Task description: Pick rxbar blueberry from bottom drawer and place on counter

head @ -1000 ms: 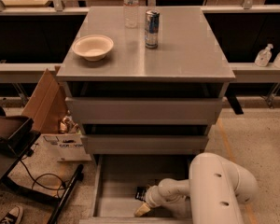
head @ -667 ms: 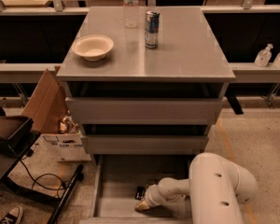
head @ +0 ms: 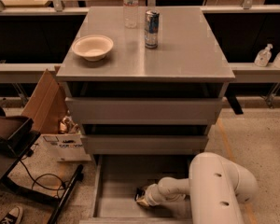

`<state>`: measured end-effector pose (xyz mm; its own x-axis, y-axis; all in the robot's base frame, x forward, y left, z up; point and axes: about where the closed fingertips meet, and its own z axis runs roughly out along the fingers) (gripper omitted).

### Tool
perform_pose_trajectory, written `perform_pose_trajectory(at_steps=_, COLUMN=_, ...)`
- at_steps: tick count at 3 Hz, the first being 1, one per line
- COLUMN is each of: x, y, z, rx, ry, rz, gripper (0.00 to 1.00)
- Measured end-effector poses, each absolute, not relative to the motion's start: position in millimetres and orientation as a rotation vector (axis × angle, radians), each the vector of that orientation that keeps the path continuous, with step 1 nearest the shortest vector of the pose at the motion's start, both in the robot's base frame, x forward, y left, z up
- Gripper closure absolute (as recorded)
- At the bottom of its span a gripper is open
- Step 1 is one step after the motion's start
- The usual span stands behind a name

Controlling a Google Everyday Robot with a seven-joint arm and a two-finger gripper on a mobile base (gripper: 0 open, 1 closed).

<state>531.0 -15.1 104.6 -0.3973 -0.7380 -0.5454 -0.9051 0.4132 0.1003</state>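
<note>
Dark rxbar blueberry [head: 141, 192] at gripper [head: 143, 199] inside open bottom drawer [head: 115, 181]

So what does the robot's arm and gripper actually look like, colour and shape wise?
The arm is smooth cream-white. It has a fat rounded shell bearing two small dark holes, and narrows to a slimmer wrist. No cables or markings show. The gripper, down in the bottom drawer, is a small darker tip with a yellowish tinge.

counter [head: 191, 55]: white bowl [head: 92, 47], blue-silver can [head: 151, 29], clear bottle [head: 130, 6] | bottom drawer [head: 116, 181]: hand [head: 141, 197] inside, near front
</note>
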Motion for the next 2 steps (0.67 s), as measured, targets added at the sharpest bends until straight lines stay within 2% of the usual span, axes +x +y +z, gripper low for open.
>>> perform_pose_trajectory(at_steps=1, x=531.0, y=-15.1, z=105.8, rx=-1.402, ry=2.255, rz=0.541, gripper=1.0)
perform_pose_trajectory(at_steps=2, x=518.9, y=-23.3, z=136.4, rx=-1.428, ry=2.224, rz=0.543, gripper=1.0)
